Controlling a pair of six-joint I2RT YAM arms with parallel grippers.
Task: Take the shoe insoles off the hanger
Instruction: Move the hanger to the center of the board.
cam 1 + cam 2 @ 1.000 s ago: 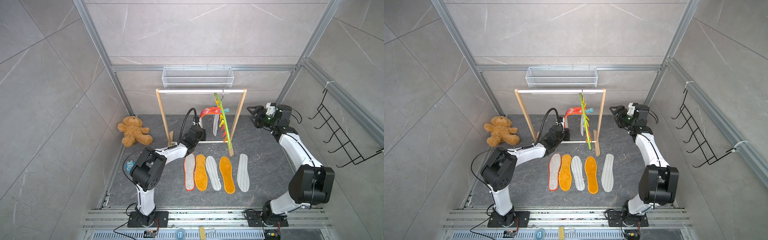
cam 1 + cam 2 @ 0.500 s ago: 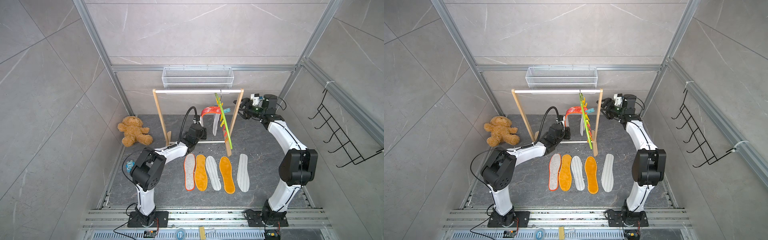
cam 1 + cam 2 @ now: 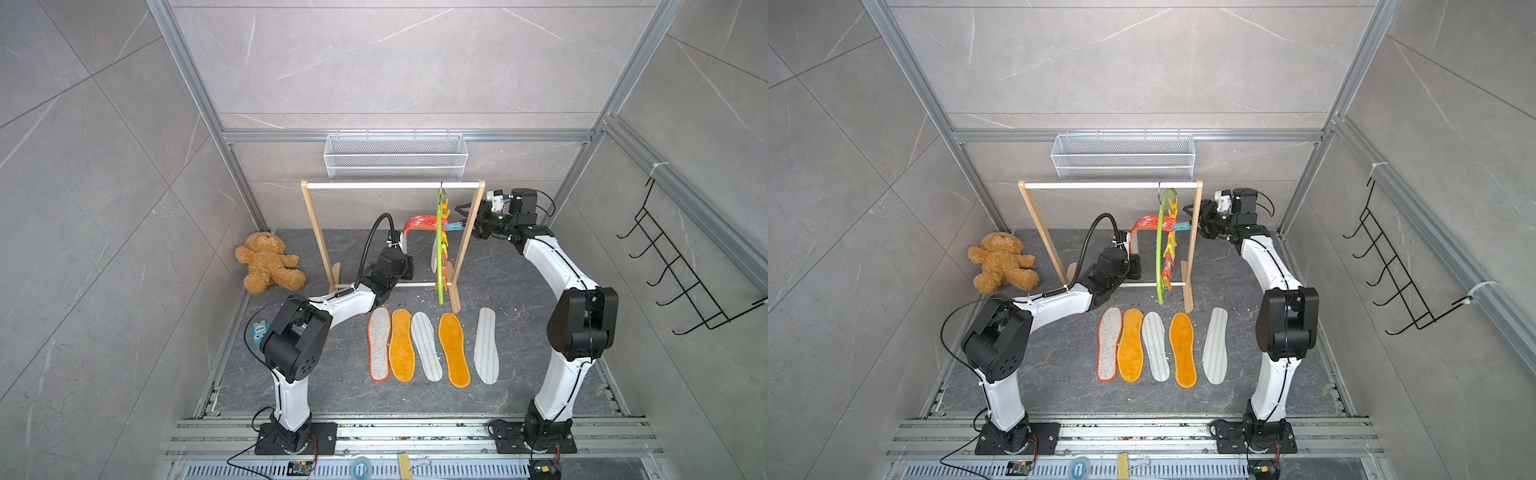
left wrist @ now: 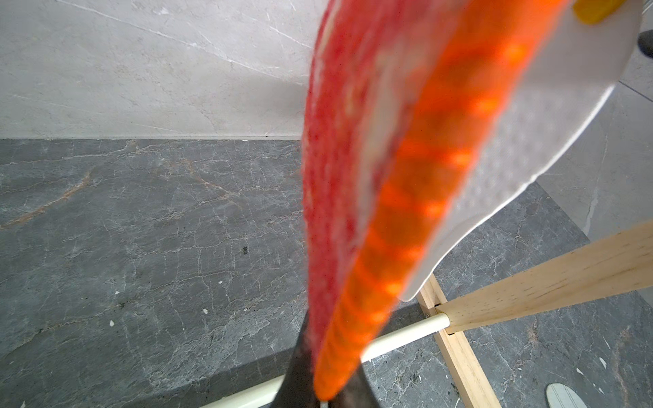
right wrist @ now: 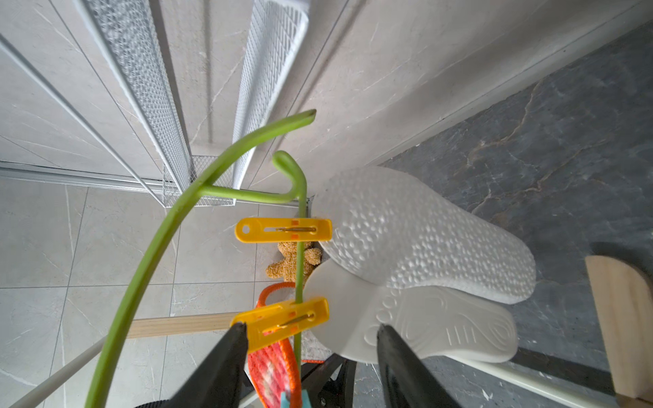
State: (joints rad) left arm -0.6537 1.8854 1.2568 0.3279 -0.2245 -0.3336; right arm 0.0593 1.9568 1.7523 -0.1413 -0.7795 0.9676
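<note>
Left arm reaches low under wooden rail (image 3: 374,185). The left gripper (image 3: 400,249) is clamped on the free end of the red-white insole (image 3: 419,222), which arches up to the hanger (image 3: 439,266) at the rail's right end. Right arm raised, right gripper (image 5: 311,332) jaws apart by the blue clip. On floor, five insoles (image 3: 428,347) in a row. Wire basket (image 3: 395,162) on back wall.

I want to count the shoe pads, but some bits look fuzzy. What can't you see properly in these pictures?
- Left wrist view: the red insole is blurred, too near the lens.
- Same view: the left gripper is cut off by the picture's edge.
- Both top views: the hanger, edge-on, nearly hides the white insoles.
- Right wrist view: the teddy bear is partly behind a yellow clip.
</note>
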